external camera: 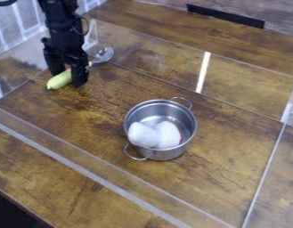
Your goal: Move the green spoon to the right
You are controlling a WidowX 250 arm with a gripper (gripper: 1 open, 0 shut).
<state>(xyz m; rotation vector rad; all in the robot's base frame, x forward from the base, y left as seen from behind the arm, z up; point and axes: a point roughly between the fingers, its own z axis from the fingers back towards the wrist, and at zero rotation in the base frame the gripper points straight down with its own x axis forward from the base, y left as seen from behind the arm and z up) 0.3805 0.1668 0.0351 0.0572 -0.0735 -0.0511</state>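
Observation:
The green spoon [58,80] lies at the table's far left, its yellow-green handle end pointing to the front left and its silver bowl [103,55] to the back right. My gripper [65,73] points straight down over the middle of the handle. Its black fingers [79,73] stand apart on either side of the handle, open, low at the wood. The arm hides the middle of the spoon.
A steel pot [159,110] with something white inside stands right of centre. Clear plastic walls [65,156] run along the front and left of the wooden table [220,53]. A pale object [89,37] sits just behind the gripper.

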